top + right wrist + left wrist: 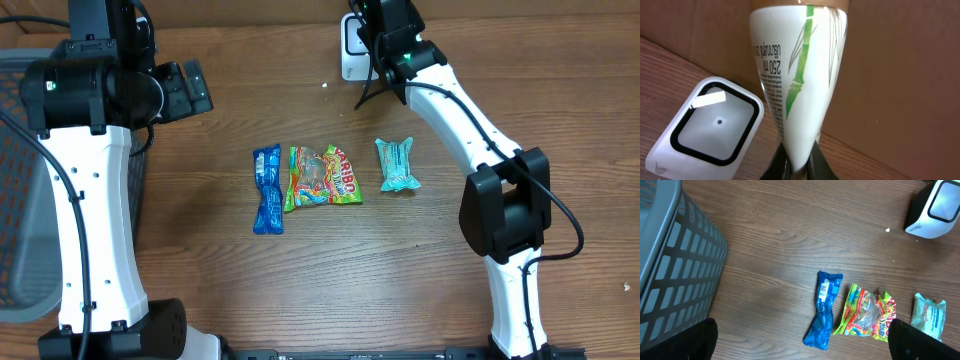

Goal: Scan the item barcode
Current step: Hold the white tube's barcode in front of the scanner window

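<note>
My right gripper (799, 162) is shut on the narrow end of a white tube (795, 75) printed with green bamboo and small text. The tube stands up right beside the white barcode scanner (715, 122), whose dark-framed window faces the camera. From overhead, the right gripper (385, 45) sits over the scanner (350, 45) at the table's far edge, and the tube is hidden under the arm. My left gripper (190, 88) hangs open high over the left side, its black fingertips (702, 340) wide apart with nothing between them.
A blue packet (267, 188), a Haribo bag (322, 177) and a teal packet (397, 165) lie in a row mid-table. A grey mesh basket (20, 180) stands at the left edge. A brown cardboard wall (890, 60) rises behind the scanner.
</note>
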`<action>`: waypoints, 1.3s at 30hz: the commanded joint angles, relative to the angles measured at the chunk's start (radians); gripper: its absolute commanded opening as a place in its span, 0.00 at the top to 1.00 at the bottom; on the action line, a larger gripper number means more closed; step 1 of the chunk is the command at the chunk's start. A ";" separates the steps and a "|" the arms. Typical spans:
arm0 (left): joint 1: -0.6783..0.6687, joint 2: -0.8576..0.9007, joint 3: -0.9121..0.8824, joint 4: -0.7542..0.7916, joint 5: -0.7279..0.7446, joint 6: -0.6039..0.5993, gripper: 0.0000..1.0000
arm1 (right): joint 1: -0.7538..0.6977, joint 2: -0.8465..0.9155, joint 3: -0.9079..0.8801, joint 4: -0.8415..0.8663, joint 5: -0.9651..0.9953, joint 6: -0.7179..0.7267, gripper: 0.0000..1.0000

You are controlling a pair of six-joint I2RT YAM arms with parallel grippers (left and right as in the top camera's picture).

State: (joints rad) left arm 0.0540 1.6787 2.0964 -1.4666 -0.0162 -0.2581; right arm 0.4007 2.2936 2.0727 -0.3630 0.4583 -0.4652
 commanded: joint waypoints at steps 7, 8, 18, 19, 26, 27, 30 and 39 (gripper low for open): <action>-0.002 -0.003 0.019 0.003 -0.010 0.011 0.00 | -0.003 0.007 0.024 0.092 -0.031 -0.017 0.96; -0.002 -0.003 0.019 0.003 -0.010 0.011 0.00 | -0.003 0.007 0.024 0.098 -0.034 -0.026 0.96; -0.002 -0.003 0.019 0.003 -0.010 0.011 0.00 | -0.003 0.024 0.021 0.129 0.044 -0.173 0.96; -0.002 -0.003 0.019 0.003 -0.010 0.011 0.00 | -0.003 0.031 0.021 0.134 0.056 -0.187 0.96; -0.002 -0.003 0.019 0.003 -0.010 0.011 0.00 | 0.000 0.105 0.021 0.189 0.151 -0.239 0.96; -0.002 -0.003 0.019 0.003 -0.010 0.011 0.00 | 0.003 0.107 0.021 0.192 0.150 -0.239 0.96; -0.002 -0.003 0.019 0.003 -0.010 0.011 0.00 | 0.017 0.130 0.021 0.220 0.159 -0.247 0.96; -0.002 -0.003 0.019 0.004 -0.010 0.011 0.00 | 0.039 0.170 0.021 0.251 0.240 -0.246 0.96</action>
State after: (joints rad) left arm 0.0540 1.6787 2.0964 -1.4666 -0.0162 -0.2584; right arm 0.4221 2.4725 2.0724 -0.1276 0.6331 -0.7105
